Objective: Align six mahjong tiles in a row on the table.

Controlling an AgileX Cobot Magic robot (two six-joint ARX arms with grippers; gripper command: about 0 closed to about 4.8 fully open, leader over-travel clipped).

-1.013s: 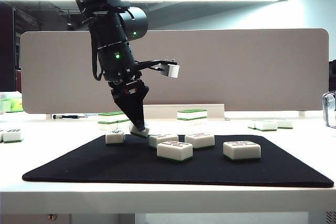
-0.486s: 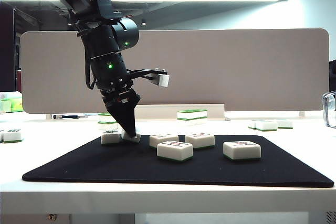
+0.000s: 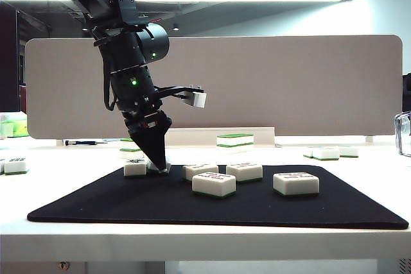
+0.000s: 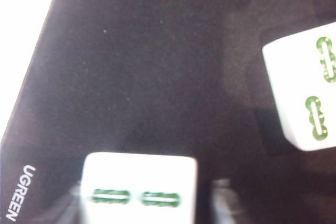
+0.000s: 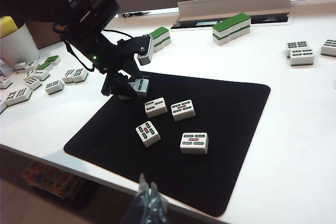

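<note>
Mahjong tiles [image 3: 214, 184]: six, loose on black mat [image 3: 128, 206]. Left gripper [image 3: 158, 162] tip-down between the two leftmost tiles; jaws partly open. Right gripper [image 5: 148, 207] apart, near mat's front edge; shut, empty.

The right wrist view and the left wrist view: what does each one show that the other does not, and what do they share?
Only the right wrist view shows the whole black mat, four loose tiles on it, among them the front tile, the double-stacked green-topped tiles on the table, the left arm's claw low at the mat's far corner, and the right claw hanging above the near edge. Only the left wrist view shows the mat's UGREEN lettering and tile markings up close. Both show the mat, the tile between the left claw's fingers and one of the four loose tiles.
</note>
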